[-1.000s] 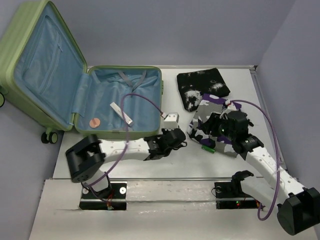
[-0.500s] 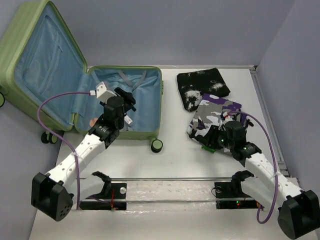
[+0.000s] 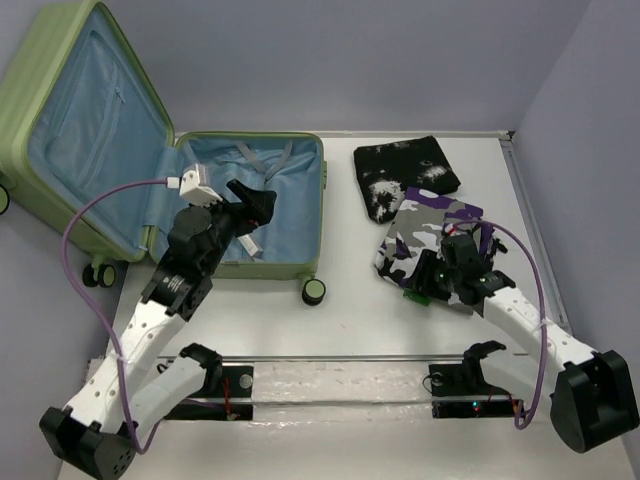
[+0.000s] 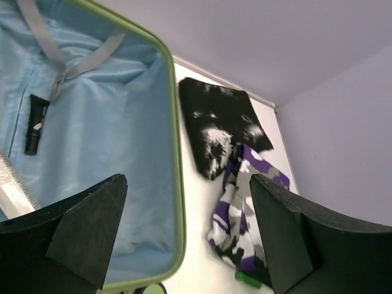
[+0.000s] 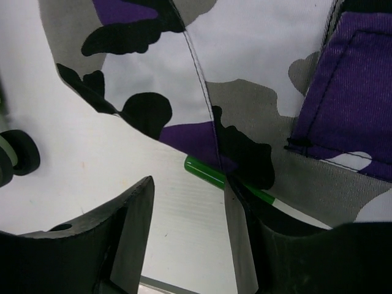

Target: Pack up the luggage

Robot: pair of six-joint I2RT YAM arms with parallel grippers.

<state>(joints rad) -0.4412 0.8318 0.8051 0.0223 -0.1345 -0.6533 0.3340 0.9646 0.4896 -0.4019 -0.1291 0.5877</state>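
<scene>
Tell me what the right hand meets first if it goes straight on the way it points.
Probably the green marker poking out from under the camouflage garment, straight ahead of the right hand, though depth is unclear.

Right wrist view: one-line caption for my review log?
Right tool, jaws apart, poised at the edge of the camouflage garment, where a green pen peeks out onto the table.
</scene>
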